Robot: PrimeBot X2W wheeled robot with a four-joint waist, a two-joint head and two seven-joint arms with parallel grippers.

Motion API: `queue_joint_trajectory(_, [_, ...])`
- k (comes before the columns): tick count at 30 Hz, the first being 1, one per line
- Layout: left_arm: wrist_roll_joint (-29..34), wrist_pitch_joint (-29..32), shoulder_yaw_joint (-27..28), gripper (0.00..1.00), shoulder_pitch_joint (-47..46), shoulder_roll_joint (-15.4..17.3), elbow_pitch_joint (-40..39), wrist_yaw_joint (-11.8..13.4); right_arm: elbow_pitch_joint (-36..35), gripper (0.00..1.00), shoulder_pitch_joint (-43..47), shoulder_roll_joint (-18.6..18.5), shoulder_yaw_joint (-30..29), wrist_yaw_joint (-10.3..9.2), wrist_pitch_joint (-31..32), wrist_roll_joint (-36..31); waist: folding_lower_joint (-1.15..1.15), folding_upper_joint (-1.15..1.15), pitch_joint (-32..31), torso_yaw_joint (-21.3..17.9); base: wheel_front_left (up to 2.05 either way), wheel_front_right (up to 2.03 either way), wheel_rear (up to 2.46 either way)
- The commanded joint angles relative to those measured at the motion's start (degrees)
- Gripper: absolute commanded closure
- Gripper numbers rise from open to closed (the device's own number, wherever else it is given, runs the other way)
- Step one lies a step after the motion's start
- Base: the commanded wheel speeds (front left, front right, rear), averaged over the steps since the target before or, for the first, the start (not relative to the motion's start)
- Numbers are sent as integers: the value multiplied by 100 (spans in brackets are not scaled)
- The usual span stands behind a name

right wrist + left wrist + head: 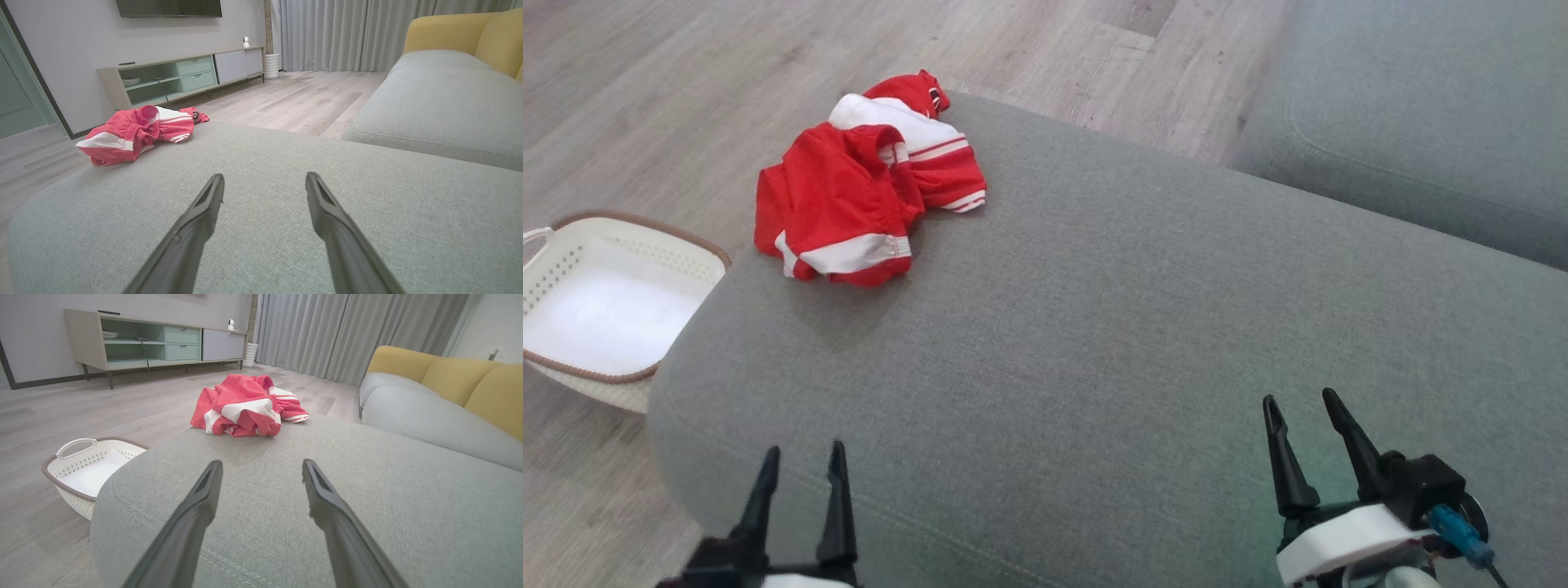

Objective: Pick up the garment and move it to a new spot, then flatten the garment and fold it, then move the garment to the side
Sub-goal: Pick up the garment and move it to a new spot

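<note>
Garment (866,184): crumpled, far left on sofa (1135,327)
Basket (572,245): floor, left
Left gripper (800,461): fingers apart, empty
Right gripper (1303,408): fingers apart, empty

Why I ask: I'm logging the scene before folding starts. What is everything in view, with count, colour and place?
garment: one, red and white, crumpled at the ottoman's far left edge
ottoman: one, grey, under both grippers
basket: one, white with brown rim, floor left of ottoman
sofa: one, grey seat, yellow back, right of ottoman
cabinet: one, pale with green drawers, far wall
curtains: one set, grey, far wall
left gripper: one, dark fingers, open, near edge
right gripper: one, dark fingers, open, near edge
</note>
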Motion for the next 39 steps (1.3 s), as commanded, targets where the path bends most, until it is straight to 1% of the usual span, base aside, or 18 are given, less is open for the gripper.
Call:
queue_joint_trajectory(1, [-42, -41, 201, 0, -186, 53, -298, 54, -216, 0, -209, -53, 142, 44, -63, 7, -1, 0, 22, -24, 0, 0, 0])
queue_joint_trajectory(4, [-215, -61, 365, 0, -174, 54, -643, 73, -218, 0, -199, -53, 135, 44, -63, -61, -1, 0, 66, -104, 0, 0, 0])
queue_joint_trajectory(6, [-216, -26, 480, 0, -228, 221, -908, 76, -224, 0, -198, -53, 123, 44, -63, -111, -1, 0, 109, -176, 0, 0, 0])
queue_joint_trajectory(7, [-219, 93, 645, 0, -381, 454, -1206, 84, -222, 0, -198, -53, 109, 44, -63, -184, -1, 0, 157, -259, 0, 0, 0])
queue_joint_trajectory(10, [-280, 415, 903, 0, -817, 805, -1743, 79, -224, 0, -225, -53, 89, 44, -63, -316, -1, 0, 262, -392, 0, 0, 0])
queue_joint_trajectory(11, [-270, 557, 981, 0, -997, 971, -1896, 58, -230, 0, -258, -53, 93, 44, -63, -386, -1, 0, 347, -455, 0, 0, 0])
queue_joint_trajectory(14, [-480, 917, 1269, 0, -1681, 1368, -2040, -69, -252, 0, -438, -53, 87, 44, -58, -632, -1, 0, 627, -636, 0, 0, 0])
queue_joint_trajectory(16, [-565, 1118, 1422, 0, -2161, 1642, -1860, -138, -291, 0, -590, -53, 67, 44, -26, -778, -1, 0, 819, -760, 0, 0, 0])
queue_joint_trajectory(18, [-671, 1270, 1542, 0, -2606, 1781, -1603, -131, -359, 0, -738, -53, 28, 44, 36, -908, -1, 0, 1040, -878, 0, 0, 0])
queue_joint_trajectory(19, [-662, 1346, 1538, 0, -2794, 1866, -1412, -149, -394, 0, -800, -53, 7, 44, 66, -958, -1, 0, 1139, -922, 0, 0, 0])
queue_joint_trajectory(21, [-708, 1501, 1494, 0, -3134, 1939, -962, -192, -464, 0, -903, -53, -14, 44, 133, -1049, -1, 0, 1354, -1013, 0, 0, 0])
queue_joint_trajectory(22, [-708, 1501, 1494, 0, -3134, 1939, -962, -192, -464, 0, -903, -53, -14, 44, 133, -1049, -1, 0, 1354, -1013, 0, 0, 0])
queue_joint_trajectory(23, [-749, 1555, 1462, 0, -3289, 1940, -734, -222, -498, 0, -943, -53, -14, 44, 178, -1100, -1, 0, 1469, -1055, 0, 0, 0])
queue_joint_trajectory(25, [-847, 1657, 1367, 0, -3567, 1880, -235, -287, -572, 0, -998, -53, -16, 44, 270, -1219, -1, 0, 1669, -1101, 0, 0, 0])
queue_joint_trajectory(30, [-851, 1791, 1072, 0, -4030, 1780, 1107, -406, -805, 0, -1024, -53, -84, 44, 488, -1519, -1, 0, 2056, -1187, 0, 0, 0])
queue_joint_trajectory(34, [-738, 1671, 787, 0, -4242, 1682, 1922, -504, -1014, 0, -986, -53, -180, 44, 619, -1701, -1, 0, 2283, -1212, 0, 0, 0])
queue_joint_trajectory(39, [-760, 1602, 545, 0, -4424, 1517, 2756, -607, -1211, 0, -901, -53, -231, 44, 718, -1768, -1, 0, 2470, -1225, 0, 0, 0])
